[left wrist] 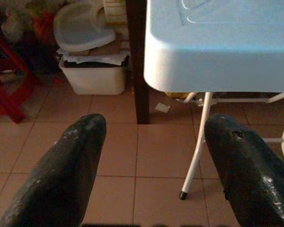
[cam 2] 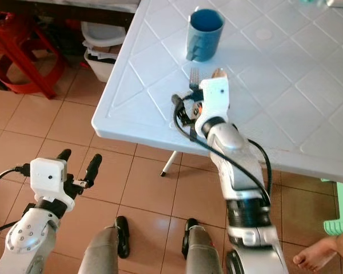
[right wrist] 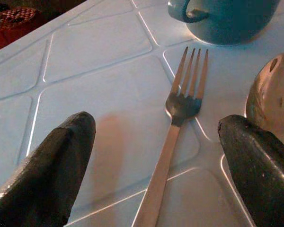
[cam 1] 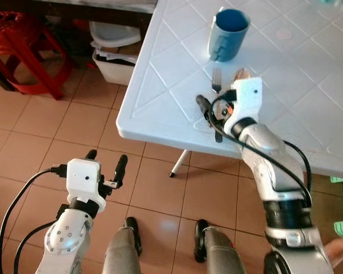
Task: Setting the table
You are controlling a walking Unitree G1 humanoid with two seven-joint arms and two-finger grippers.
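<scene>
One fork (right wrist: 173, 142) lies flat on the desk (cam 1: 160, 108) between the spread fingers of the right end effector (right wrist: 156, 156), tines toward the blue mug (cam 1: 228, 34) at 12 o'clock.

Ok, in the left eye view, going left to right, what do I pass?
Red stool → left gripper, open over the floor → white bin → right gripper, open over the fork → blue mug.
</scene>
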